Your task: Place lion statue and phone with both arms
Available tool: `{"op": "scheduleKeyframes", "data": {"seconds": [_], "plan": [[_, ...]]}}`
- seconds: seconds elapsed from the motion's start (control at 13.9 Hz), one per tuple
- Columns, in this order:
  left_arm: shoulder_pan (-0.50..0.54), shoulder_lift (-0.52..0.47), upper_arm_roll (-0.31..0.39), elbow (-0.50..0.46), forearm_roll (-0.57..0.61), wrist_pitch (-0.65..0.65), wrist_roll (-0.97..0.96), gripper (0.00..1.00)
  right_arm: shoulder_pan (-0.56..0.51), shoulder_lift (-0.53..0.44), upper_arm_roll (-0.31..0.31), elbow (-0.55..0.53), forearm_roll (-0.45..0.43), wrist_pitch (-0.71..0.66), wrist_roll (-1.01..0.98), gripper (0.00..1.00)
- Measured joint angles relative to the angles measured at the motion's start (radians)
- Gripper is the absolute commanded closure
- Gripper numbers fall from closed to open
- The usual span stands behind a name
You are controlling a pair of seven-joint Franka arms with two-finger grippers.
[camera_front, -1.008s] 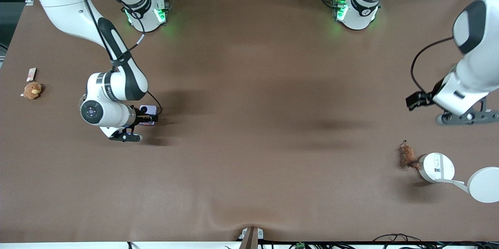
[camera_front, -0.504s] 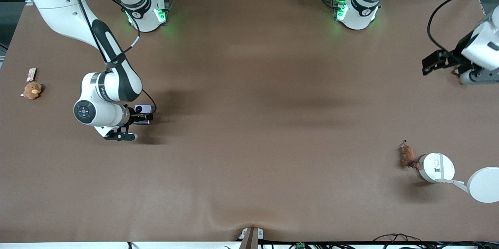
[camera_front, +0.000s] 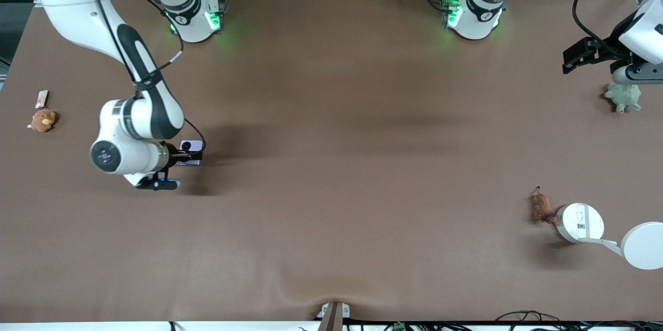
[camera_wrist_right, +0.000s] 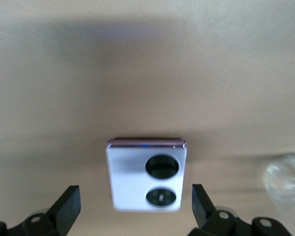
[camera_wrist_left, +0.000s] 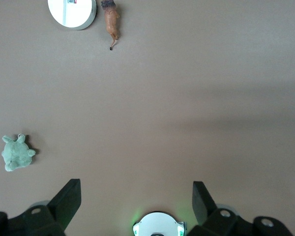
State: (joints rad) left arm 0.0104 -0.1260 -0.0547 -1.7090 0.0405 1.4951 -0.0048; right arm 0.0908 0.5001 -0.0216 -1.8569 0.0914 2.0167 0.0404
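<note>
The lavender phone (camera_front: 190, 145) lies flat on the brown table toward the right arm's end, its two black camera circles facing up. It also shows in the right wrist view (camera_wrist_right: 132, 172). My right gripper (camera_front: 193, 157) (camera_wrist_right: 135, 196) is open, low over the phone, one finger on each side and apart from it. The small reddish-brown lion statue (camera_front: 541, 205) (camera_wrist_left: 111, 20) lies toward the left arm's end, touching a white round disc (camera_front: 580, 222). My left gripper (camera_front: 630, 77) (camera_wrist_left: 135, 199) is open and empty, high over the table next to the green plush.
A green plush (camera_front: 623, 97) (camera_wrist_left: 16, 153) lies under the left hand. A second white disc (camera_front: 642, 245) is joined to the first by a thin bar. A tan plush (camera_front: 43, 119) and a small card (camera_front: 41, 98) lie at the right arm's end.
The left arm has swung away from the lion statue toward the robots' side, uncovering the green plush. The right arm has shifted slightly toward its end of the table, staying at the phone.
</note>
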Motion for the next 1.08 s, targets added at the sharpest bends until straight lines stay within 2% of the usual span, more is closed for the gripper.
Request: {"op": "scheduleKeyframes", "data": {"seconds": [0.22, 0.43, 0.72, 0.86, 1.08], "plan": [[-0.001, 0.000, -0.001, 0.030, -0.001, -0.008, 0.000, 0.00, 0.000, -0.023, 0.005, 0.191, 0.003, -0.197, 0.001, 0.00], [-0.002, 0.001, -0.002, 0.036, -0.001, -0.008, 0.002, 0.00, 0.000, -0.037, 0.009, 0.369, -0.001, -0.260, 0.001, 0.00], [-0.007, 0.005, -0.006, 0.053, -0.001, -0.008, 0.008, 0.00, -0.024, -0.049, 0.006, 0.650, -0.023, -0.410, 0.000, 0.00], [-0.012, 0.005, -0.019, 0.057, -0.001, -0.008, 0.008, 0.00, -0.043, -0.072, 0.010, 0.730, -0.018, -0.437, -0.003, 0.00], [-0.013, 0.006, -0.050, 0.065, -0.001, -0.008, 0.008, 0.00, -0.051, -0.157, 0.020, 0.757, -0.017, -0.502, -0.003, 0.00]]}}
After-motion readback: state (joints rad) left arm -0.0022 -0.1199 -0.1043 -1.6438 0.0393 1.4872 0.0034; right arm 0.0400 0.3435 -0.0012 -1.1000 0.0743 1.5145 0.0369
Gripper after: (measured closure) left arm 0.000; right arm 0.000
